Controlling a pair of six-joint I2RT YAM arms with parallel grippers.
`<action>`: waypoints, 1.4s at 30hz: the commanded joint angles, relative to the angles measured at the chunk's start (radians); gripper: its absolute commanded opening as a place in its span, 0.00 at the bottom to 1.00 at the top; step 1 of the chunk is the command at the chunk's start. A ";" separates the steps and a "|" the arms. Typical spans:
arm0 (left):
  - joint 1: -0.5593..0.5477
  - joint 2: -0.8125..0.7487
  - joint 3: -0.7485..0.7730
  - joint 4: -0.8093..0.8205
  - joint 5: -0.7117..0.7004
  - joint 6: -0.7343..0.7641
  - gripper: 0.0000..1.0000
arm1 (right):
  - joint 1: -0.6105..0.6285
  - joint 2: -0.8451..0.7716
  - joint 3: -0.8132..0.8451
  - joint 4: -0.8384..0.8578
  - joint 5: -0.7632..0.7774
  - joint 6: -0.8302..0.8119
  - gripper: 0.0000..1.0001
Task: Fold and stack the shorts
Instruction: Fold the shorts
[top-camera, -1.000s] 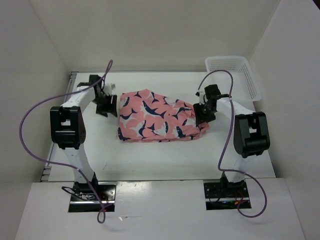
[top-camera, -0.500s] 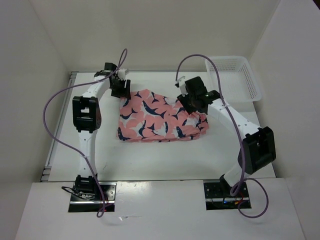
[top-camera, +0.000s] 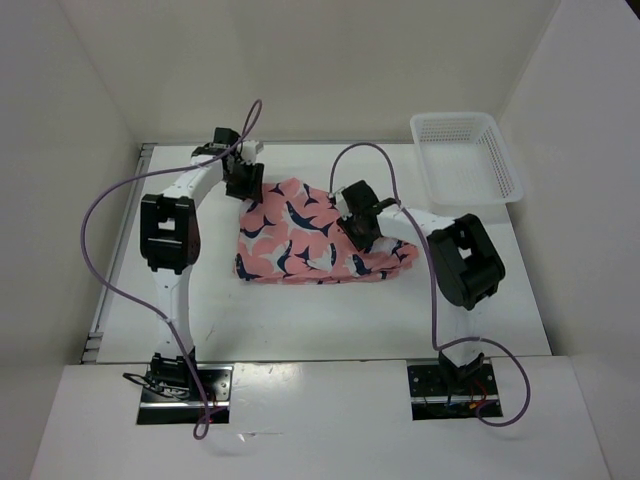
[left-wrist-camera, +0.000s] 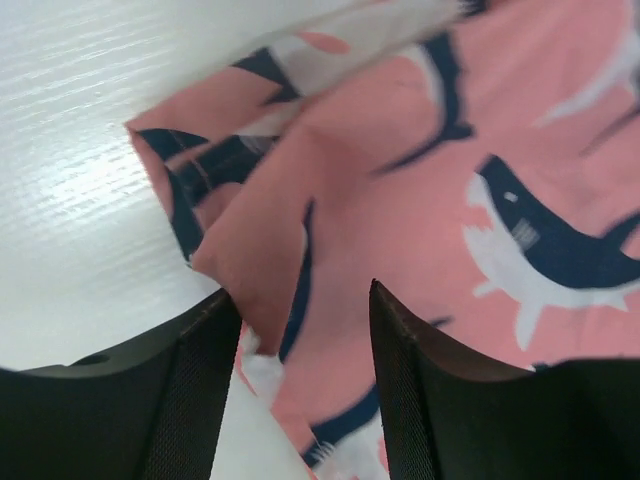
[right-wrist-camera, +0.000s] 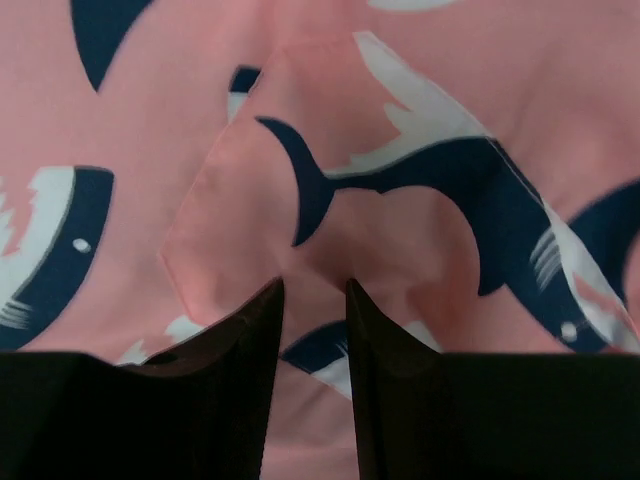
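The white basket (top-camera: 468, 155) sits in the far right corner, well apart from the shorts (top-camera: 300, 240). They lie in the middle of the table (top-camera: 300, 310), long side running left to right. My left gripper (left-wrist-camera: 300, 300) is wide, with their far-left corner between its fingers. My right gripper (right-wrist-camera: 312, 290) is narrow over the cloth, and I cannot tell if it pinches.

White table (top-camera: 300, 310) w/ plain off-white walls (top-camera: 330, 60) on 3 sides, even light.

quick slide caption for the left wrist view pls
Left gripper open astride a folded corner of the shark-print shorts lying on the white table.
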 joint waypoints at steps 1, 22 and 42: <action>-0.051 -0.132 -0.039 0.088 0.007 0.004 0.61 | 0.002 0.030 -0.026 0.096 -0.011 -0.011 0.37; -0.041 -0.092 -0.058 0.203 -0.373 0.004 0.43 | 0.002 0.002 0.066 0.118 0.016 -0.045 0.35; -0.045 -0.279 -0.220 0.100 -0.468 0.004 0.62 | -0.349 -0.428 -0.276 -0.101 -0.262 0.432 0.57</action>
